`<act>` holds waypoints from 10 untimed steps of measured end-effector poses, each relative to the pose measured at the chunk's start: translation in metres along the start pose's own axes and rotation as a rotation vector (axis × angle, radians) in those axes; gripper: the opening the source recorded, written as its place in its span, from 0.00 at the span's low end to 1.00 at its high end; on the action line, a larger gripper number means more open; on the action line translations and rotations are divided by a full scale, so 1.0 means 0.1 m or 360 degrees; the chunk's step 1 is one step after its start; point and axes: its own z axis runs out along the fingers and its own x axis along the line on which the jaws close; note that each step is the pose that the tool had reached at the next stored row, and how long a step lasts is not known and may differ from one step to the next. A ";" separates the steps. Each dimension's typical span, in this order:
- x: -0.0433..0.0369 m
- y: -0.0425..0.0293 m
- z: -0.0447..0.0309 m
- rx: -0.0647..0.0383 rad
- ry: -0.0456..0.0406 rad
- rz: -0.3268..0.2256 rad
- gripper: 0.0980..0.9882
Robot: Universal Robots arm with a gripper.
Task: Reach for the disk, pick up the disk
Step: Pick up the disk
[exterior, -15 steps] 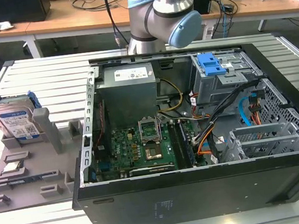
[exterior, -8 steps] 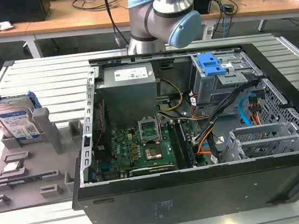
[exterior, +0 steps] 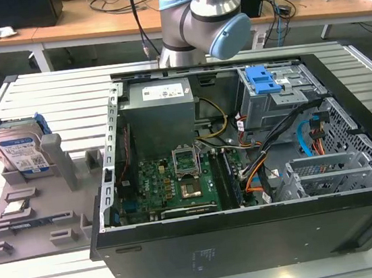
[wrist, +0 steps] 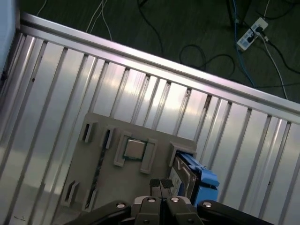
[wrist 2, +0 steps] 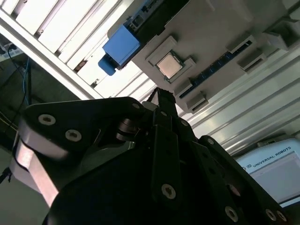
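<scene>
First wrist view shows us the pincer [wrist: 160, 185] closed on nothing, hanging over the grey tray [wrist: 122, 180] where the disk [wrist: 185, 174] stands at a corner.

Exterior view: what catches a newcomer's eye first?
The opened computer case, motherboard exposed, dominates the middle. At the exterior view's left the disk stands on edge in a grey fixture. In the first wrist view the gripper hangs above that fixture, near the disk.
</scene>
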 end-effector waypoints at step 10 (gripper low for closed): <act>0.001 -0.003 0.000 0.0000 0.0001 -0.0022 0.01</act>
